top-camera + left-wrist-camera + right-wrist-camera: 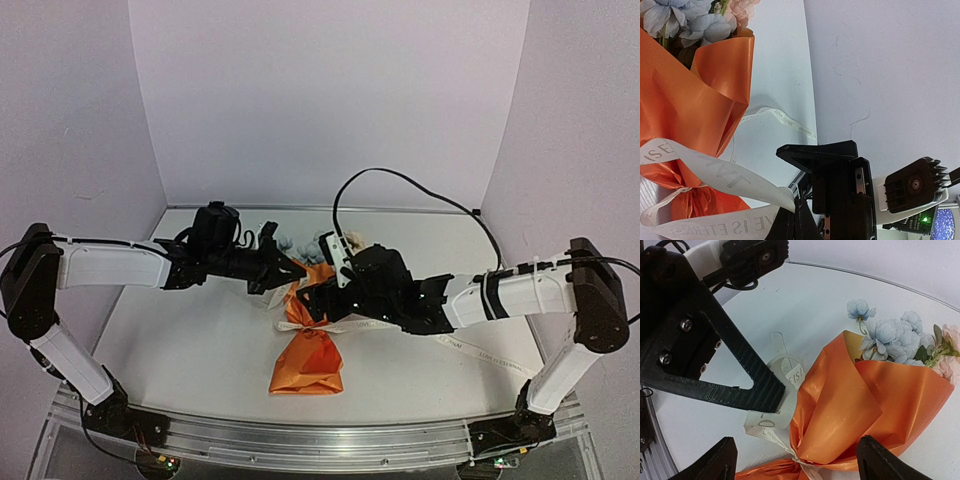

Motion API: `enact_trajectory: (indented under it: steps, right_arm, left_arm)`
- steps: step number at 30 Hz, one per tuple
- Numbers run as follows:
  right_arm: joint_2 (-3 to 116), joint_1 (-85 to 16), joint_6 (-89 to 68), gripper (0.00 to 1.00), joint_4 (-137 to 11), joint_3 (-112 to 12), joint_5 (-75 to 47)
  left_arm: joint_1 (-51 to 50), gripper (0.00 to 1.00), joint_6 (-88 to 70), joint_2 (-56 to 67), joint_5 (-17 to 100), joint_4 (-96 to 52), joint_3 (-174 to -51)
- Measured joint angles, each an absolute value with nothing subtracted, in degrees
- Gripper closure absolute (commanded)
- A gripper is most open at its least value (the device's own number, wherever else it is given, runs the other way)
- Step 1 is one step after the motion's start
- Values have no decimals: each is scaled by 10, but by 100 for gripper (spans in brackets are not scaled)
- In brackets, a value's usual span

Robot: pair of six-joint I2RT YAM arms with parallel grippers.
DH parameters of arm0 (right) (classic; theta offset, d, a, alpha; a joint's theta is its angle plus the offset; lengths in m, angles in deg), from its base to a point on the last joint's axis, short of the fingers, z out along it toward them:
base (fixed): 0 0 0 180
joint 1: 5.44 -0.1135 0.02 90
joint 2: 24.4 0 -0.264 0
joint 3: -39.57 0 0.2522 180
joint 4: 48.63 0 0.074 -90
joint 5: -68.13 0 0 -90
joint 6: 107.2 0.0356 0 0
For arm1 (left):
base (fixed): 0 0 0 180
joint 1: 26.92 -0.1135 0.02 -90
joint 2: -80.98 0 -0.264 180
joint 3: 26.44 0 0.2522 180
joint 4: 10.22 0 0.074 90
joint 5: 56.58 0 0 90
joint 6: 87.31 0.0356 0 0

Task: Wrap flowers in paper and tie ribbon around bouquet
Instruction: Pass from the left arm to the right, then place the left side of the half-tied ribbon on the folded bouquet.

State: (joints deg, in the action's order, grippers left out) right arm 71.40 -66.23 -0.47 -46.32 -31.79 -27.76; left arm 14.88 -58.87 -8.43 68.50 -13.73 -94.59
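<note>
Top view: the bouquet (308, 350) lies at the middle of the table (190, 340), blooms pointing away. The ribbon (480, 352) is cinched at its waist, 1 tail trailing right. Wrapping looks done; tying is in hand.

Left wrist: the left gripper (795, 215) is pressed together on the ribbon's other end.

Right wrist: the right gripper (800, 467) is spread, straddling the waist and holding nothing, which the top view can't show. Next, I judge, it must catch the loose tail and pull.
</note>
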Motion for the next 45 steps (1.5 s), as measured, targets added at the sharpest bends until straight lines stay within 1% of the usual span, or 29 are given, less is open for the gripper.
enact_trajectory:
  steps: [6, 8, 10, 11, 12, 16, 17, 19, 20, 23, 25, 26, 28, 31, 33, 35, 37, 39, 45]
  right_arm:
    - [741, -662, -4, 15, -462, -356, -278]
    - [754, -662, -3, 18, -461, -367, -278]
    - [762, -662, -1, 24, -461, -372, -279]
    - [765, -662, 0, 28, -461, -372, -280]
    - [767, -662, 1, 35, -462, -372, -281]
    - [769, -662, 5, 76, -466, -372, -289]
    - [769, -662, 3, 83, -465, -371, -291]
    - [768, -662, 2, 96, -465, -366, -292]
    - [767, -662, 2, 99, -466, -363, -293]
    - [761, -663, 3, 100, -476, -350, -287]
    - [749, -663, 1, 100, -491, -342, -278]
    - [740, -664, -1, 100, -503, -339, -269]
    - [724, -667, -9, 100, -522, -338, -255]
    - [698, -676, -26, 100, -558, -333, -239]
    - [687, -681, -37, 100, -574, -328, -228]
    - [679, -686, -46, 100, -587, -321, -219]
    - [675, -691, -54, 100, -602, -312, -210]
    - [675, -694, -60, 100, -615, -303, -203]
    - [668, -706, -84, 100, -658, -280, -200]
  left_arm:
    - [149, 100, -589, -84, 691, -132, -951]
    - [149, 100, -589, -84, 693, -130, -952]
    - [149, 100, -589, -84, 693, -126, -953]
    - [149, 100, -589, -84, 693, -125, -953]
    - [149, 100, -589, -84, 693, -124, -953]
    - [149, 100, -588, -84, 694, -120, -953]
    - [149, 100, -587, -84, 695, -119, -953]
    - [149, 100, -583, -84, 696, -119, -953]
    - [149, 100, -581, -84, 697, -120, -953]
    - [149, 100, -562, -82, 692, -128, -951]
    - [149, 96, -542, -77, 686, -144, -944]
    - [150, 93, -532, -71, 682, -157, -939]
    - [150, 82, -510, -59, 676, -175, -931]
    - [151, 69, -476, -28, 663, -197, -912]
    - [151, 62, -449, -5, 654, -211, -899]
    - [151, 58, -427, 16, 643, -221, -886]
    - [151, 58, -408, 33, 627, -228, -876]
    - [151, 60, -392, 43, 606, -240, -871]
    - [151, 78, -354, 13, 568, -275, -878]
